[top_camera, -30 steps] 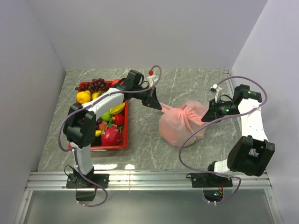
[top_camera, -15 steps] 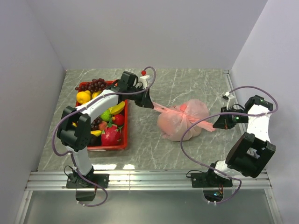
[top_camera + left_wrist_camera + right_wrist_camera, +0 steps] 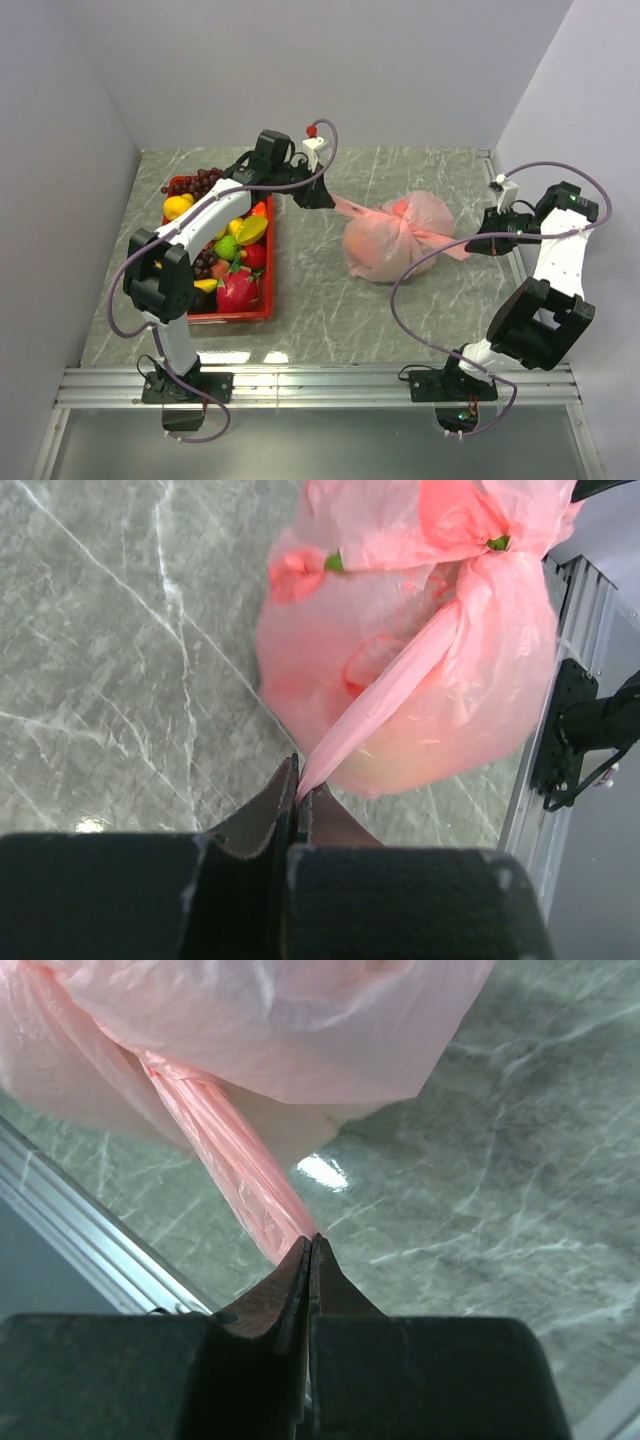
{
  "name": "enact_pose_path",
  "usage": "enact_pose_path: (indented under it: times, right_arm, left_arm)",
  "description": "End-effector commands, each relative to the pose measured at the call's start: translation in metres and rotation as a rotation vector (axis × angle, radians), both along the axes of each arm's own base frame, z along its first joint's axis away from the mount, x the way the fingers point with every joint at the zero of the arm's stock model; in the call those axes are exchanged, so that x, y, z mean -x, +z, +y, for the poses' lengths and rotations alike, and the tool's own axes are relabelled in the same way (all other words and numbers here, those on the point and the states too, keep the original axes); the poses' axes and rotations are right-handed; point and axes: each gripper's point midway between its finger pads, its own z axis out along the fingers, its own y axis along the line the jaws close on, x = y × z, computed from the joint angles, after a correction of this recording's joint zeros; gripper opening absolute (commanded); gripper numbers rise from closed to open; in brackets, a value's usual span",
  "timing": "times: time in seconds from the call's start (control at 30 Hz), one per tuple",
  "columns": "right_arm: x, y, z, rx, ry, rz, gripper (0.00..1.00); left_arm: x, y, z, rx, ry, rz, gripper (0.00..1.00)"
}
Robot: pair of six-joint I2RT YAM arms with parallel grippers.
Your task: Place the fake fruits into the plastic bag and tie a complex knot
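plastic bag [image 3: 395,250] sits toward the tabletop's right edge; left hand [image 3: 326,199] and right hand [image 3: 474,247] each clamp a taut tail [image 3: 355,211]. thin, slippery film, likely tearable: grip the twisted tails near the knot [image 3: 402,213].

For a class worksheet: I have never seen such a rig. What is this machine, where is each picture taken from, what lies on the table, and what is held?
Two robot arms are bolted at the near edge of the table, each ending in two-finger jaws. The wide picture looks down from above and behind: left arm, right arm. The other two come from cameras on the wrists. On it sit a red tray of fake fruits and a filled pink plastic bag. Each arm's jaws are shut on a twisted strand of the bag's film, left strand and right strand, stretched out from the knot.
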Motion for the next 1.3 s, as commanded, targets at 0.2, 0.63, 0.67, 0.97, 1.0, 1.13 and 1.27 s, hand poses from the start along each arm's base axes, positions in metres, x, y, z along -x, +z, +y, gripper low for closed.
enact_pose_path:
  times: [0.2, 0.63, 0.67, 0.97, 1.0, 1.13, 1.27]
  right_arm:
    - [-0.005, -0.087, -0.079, 0.296, -0.13, 0.148, 0.0]
    - [-0.04, -0.071, -0.044, 0.282, -0.025, 0.079, 0.0]
    - [-0.043, -0.072, -0.054, 0.325, -0.051, 0.071, 0.0]
    - [-0.039, -0.044, -0.012, 0.212, 0.093, 0.068, 0.51]
    - [-0.039, -0.041, -0.007, 0.211, 0.106, 0.06, 0.59]
    - [-0.042, -0.031, 0.008, 0.278, 0.152, 0.011, 0.84]
    - [-0.047, -0.018, 0.011, 0.404, 0.208, -0.089, 0.86]
  left_arm:
    - [-0.069, -0.07, 0.107, -0.237, 0.322, 0.004, 0.0]
    - [-0.054, -0.043, 0.089, -0.155, 0.184, -0.04, 0.0]
    - [-0.058, -0.044, 0.096, -0.17, 0.234, -0.054, 0.0]
    - [-0.015, -0.019, 0.065, -0.053, -0.023, -0.03, 0.44]
    - [-0.009, -0.016, 0.056, -0.055, -0.055, -0.046, 0.51]
    - [-0.002, -0.007, 0.04, -0.102, -0.115, -0.137, 0.63]
    - [-0.005, -0.002, 0.044, -0.153, -0.191, -0.258, 0.86]
